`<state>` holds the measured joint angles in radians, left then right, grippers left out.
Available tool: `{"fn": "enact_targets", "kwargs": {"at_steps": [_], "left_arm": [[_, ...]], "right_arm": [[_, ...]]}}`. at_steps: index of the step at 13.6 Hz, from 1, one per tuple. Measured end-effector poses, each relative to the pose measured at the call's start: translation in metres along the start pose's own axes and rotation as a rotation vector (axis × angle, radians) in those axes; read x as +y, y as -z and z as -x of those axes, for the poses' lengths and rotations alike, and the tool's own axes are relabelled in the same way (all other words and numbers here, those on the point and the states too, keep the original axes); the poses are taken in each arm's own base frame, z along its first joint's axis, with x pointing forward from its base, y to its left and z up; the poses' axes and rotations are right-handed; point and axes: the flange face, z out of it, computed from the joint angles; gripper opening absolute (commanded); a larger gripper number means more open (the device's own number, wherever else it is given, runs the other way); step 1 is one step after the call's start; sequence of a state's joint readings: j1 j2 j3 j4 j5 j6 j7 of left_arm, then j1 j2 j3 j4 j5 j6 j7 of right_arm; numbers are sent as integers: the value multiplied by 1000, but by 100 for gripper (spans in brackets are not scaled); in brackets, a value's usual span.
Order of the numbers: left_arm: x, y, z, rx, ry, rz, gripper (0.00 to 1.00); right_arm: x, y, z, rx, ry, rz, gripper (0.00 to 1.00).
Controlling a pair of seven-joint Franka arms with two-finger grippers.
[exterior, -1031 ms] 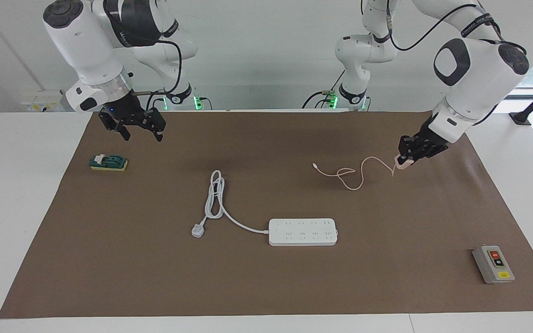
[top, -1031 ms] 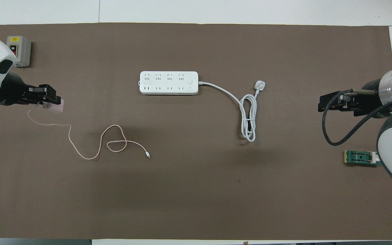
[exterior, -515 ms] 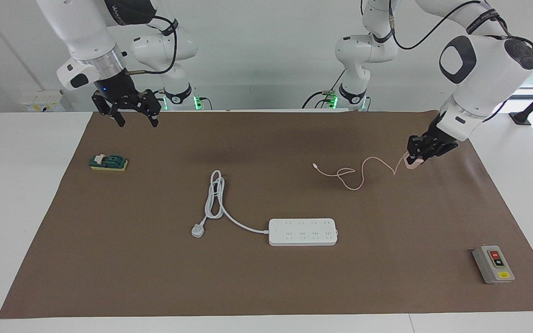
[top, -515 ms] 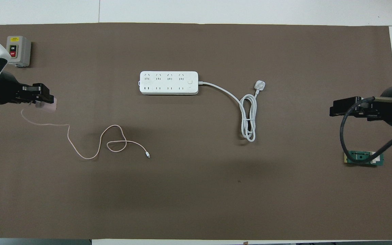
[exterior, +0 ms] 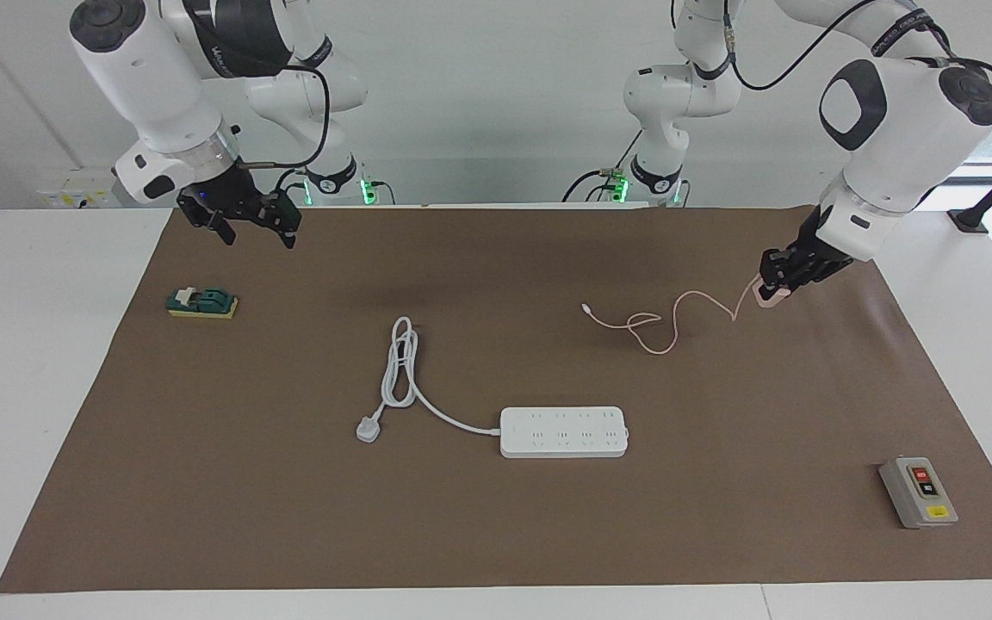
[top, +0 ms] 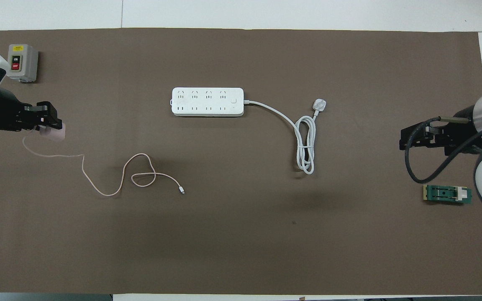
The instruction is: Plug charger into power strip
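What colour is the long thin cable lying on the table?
Pale pink. The cable shows best in the overhead view, curling across the brown mat.

A brown mat (exterior: 289, 517) covers most of the white table (exterior: 31, 387). A grey box (exterior: 918, 492) with a red and a black button sits by the left arm's end. A small green block (exterior: 201, 302) sits by the right arm's end.

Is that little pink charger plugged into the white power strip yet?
No, the charger is held in the left gripper above the mat, well apart from the power strip.
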<state>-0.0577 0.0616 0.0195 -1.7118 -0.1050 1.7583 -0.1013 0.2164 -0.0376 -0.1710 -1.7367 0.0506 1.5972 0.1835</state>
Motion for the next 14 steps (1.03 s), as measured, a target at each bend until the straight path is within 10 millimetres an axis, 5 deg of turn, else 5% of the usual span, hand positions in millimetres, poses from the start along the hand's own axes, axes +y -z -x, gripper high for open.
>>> {"fn": "enact_targets", "kwargs": {"at_steps": [5, 14], "left_arm": [[10, 2, 0, 23, 75, -69, 0], [8, 1, 0, 37, 683, -61, 0]], "right_arm": [[-2, 0, -10, -29, -72, -2, 100], [3, 34, 15, 9, -85, -26, 100]]}}
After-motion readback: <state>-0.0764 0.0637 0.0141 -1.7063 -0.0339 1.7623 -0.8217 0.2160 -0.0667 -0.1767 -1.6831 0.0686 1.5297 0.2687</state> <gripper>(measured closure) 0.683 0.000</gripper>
